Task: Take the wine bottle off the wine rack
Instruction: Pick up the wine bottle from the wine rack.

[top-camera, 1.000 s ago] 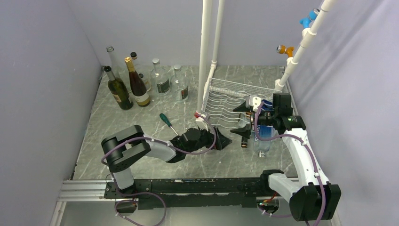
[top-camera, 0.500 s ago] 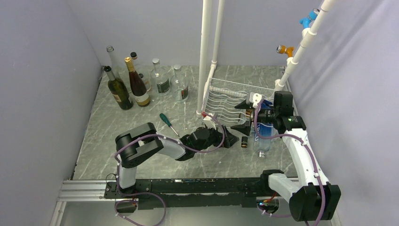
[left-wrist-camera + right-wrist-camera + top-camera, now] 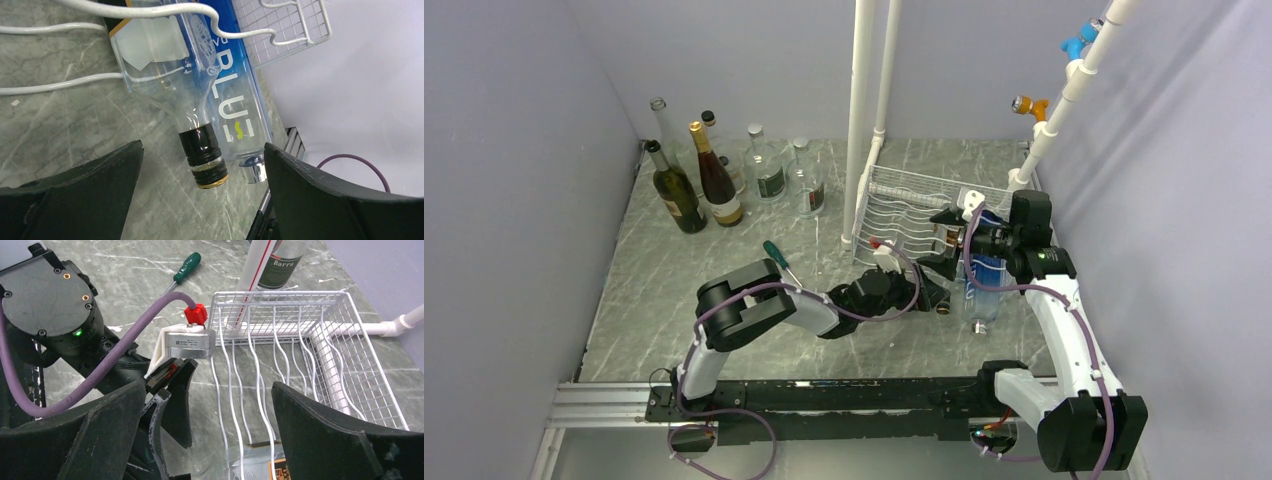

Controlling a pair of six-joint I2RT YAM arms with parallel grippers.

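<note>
Glass wine bottle [image 3: 185, 100], black-capped, lying in wire wine rack [image 3: 295, 20], neck overhanging. Left gripper [image 3: 201, 147]: wide open, empty, flanking neck; advise centring, closing on neck, drawing straight out. Right gripper [image 3: 207, 386]: open, empty.

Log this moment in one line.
left gripper: open, aligned on wine bottle neck, no contact | right gripper: open over wine rack | pre-grasp, bottle in rack

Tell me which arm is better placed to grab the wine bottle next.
Left. The left gripper is open with the dark-capped neck of the wine bottle, sticking out of the wine rack, lined up between its fingers. The right gripper hangs open higher, over the rack.
</note>
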